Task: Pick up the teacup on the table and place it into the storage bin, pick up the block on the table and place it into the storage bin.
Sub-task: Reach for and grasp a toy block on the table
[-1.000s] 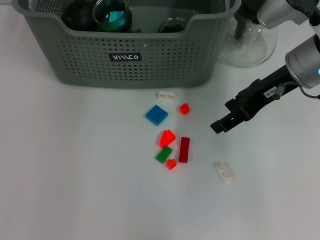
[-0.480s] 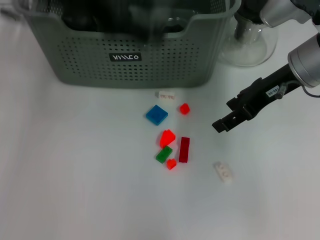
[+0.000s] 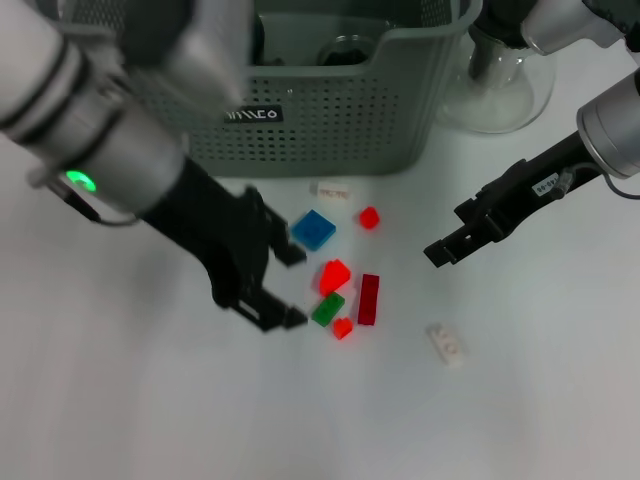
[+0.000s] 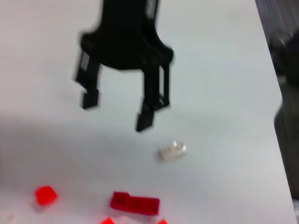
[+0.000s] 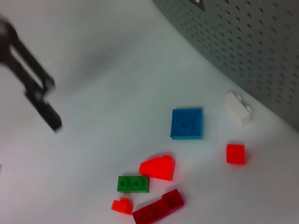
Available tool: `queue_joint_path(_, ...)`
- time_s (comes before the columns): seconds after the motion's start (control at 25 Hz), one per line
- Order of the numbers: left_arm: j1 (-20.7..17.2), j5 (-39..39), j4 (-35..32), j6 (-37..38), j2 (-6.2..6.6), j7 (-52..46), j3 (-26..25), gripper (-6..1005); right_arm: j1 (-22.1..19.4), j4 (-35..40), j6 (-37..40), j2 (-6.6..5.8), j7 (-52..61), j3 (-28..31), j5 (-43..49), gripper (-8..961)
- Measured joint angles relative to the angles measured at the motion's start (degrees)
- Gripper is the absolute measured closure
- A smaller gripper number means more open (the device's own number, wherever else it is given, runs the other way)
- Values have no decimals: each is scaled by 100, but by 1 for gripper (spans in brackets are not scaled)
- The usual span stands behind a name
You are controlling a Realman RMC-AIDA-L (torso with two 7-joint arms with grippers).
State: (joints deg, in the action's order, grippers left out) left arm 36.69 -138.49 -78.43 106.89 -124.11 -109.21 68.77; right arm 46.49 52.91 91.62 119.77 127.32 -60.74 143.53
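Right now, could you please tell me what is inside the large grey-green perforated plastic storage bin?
Inside the storage bin, only one round, clear, glass-like rim shows near its front wall. The left arm covers the bin's left half, so anything there is hidden.

table (image 3: 120,400) white | storage bin (image 3: 330,120) | glass teapot (image 3: 500,90) | scattered blocks (image 3: 340,290)

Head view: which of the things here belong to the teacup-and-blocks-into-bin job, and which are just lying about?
Part of the job:
- storage bin
- loose blocks on the table: blue block, green block, dark red block, white block
- left gripper, open beside the blocks
- right gripper, off to the right of the blocks

Just lying about:
- glass teapot beside the bin
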Motion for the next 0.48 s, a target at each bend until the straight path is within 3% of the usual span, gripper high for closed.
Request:
queue_joint_path(0.28, 11, -54, 532, -728, -57, -200, 1245, 333, -27, 0, -14, -20, 28, -8, -1, 56)
queue_joint_path(0.48, 54, -57, 558, -1097, -65, -524, 1640, 333, -34, 13, 1, -33, 21, -8, -1, 56)
